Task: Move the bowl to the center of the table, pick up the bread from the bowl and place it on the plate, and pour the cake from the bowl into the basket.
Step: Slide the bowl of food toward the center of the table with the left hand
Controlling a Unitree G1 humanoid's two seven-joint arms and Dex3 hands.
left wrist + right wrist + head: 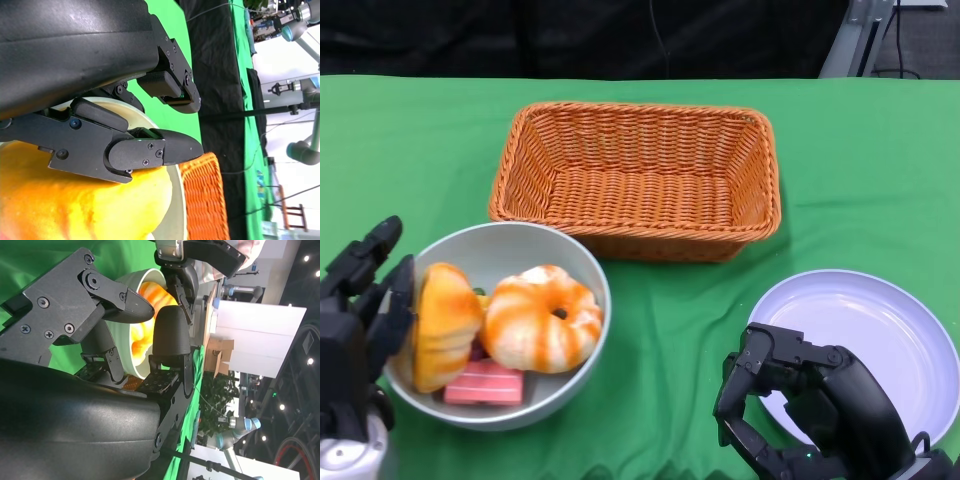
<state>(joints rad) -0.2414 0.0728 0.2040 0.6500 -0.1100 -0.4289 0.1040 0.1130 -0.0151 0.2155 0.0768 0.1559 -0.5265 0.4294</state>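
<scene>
Right now the left hand (pixel 360 310) is sitting at the left rim of the bowl (pixel 582 262), near the desk's front-left corner. Its fingers (pixel 150 147) are lying over the yellow-orange bread roll (pixel 445 325); I cannot tell whether the hand is clamping the bowl wall, the bread, both, or neither.

Bowl is also carrying a swirled ring-shaped bread (pixel 542 318) and a pink layered cake slice (pixel 485 382) at the bottom. Basket (pixel 635 180) is standing at the rear middle, plate (pixel 910 335) at the front-right.

Right hand (pixel 800 405) is hovering just left of the plate, fingers curled in on nothing.

Judging the step as the bowl slide to centre. Tips:
- get the grip on the rim wall, not on soft bread, or the hand is going to slip off
- drag low and slow; the cloth may be bunching under the bowl
- stop short of the basket's front wall
- pull the right hand back so the bowl's path stays free
</scene>
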